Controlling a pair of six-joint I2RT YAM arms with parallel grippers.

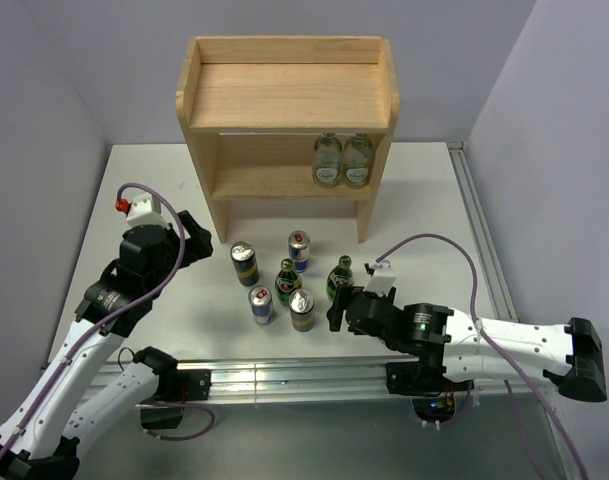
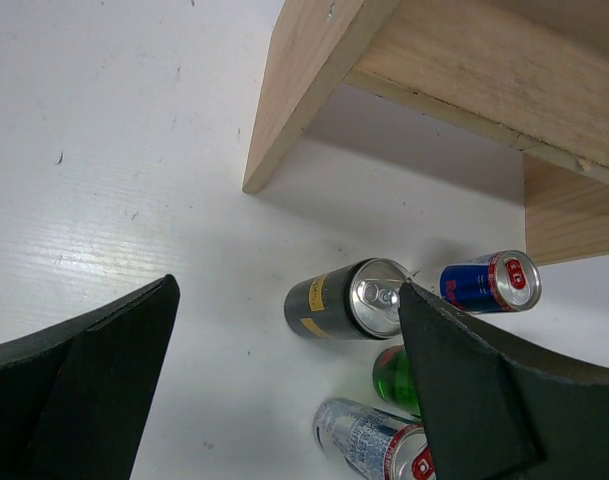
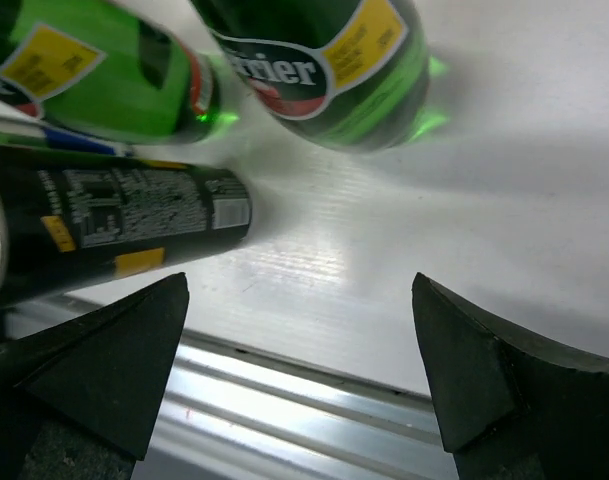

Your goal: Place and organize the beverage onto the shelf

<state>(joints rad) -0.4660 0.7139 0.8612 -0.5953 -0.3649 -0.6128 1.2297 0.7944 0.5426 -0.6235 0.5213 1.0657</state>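
The letters "errier" of a brand name (the first letter lost round the curve of the glass) were read in white on the dark label band of the green bottle [image 3: 324,70] in the right wrist view. Fine white print was seen on the black can [image 3: 114,225], too small to be read.

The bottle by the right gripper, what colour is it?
Green bottle, yellow label; right wrist view shows it best.

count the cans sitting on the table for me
4. Two black-and-gold cans: one leftmost, one on the right of the front row. Two blue-and-silver slim cans: one nearest the shelf, one on the left of the front row. None looks hidden.
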